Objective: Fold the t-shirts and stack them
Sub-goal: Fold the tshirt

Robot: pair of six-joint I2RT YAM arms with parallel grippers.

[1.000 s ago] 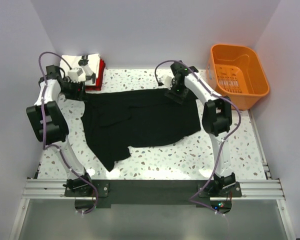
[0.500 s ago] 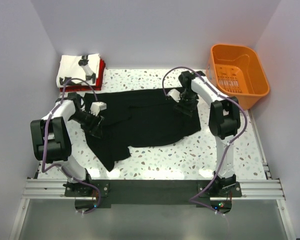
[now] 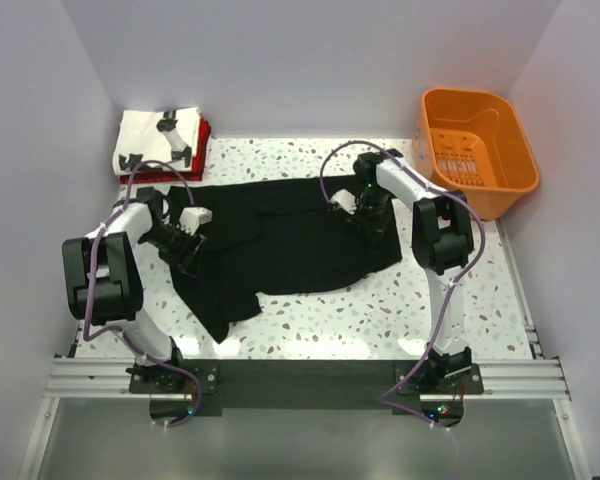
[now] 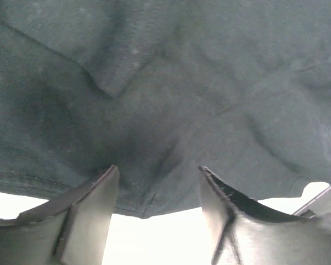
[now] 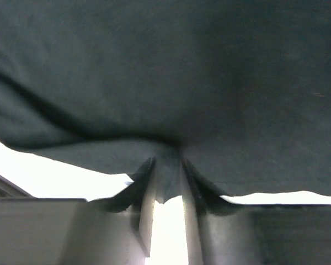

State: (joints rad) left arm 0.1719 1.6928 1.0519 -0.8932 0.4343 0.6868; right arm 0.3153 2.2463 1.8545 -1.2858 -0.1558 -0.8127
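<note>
Now right claw pinches black t-shirt hem; left claw gapes, should close on edge before lifting evenly

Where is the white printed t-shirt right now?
In the top view, the white shirt lies folded at the far left corner of the table, on top of the red shirt, just beyond the left end of the black shirt.
</note>
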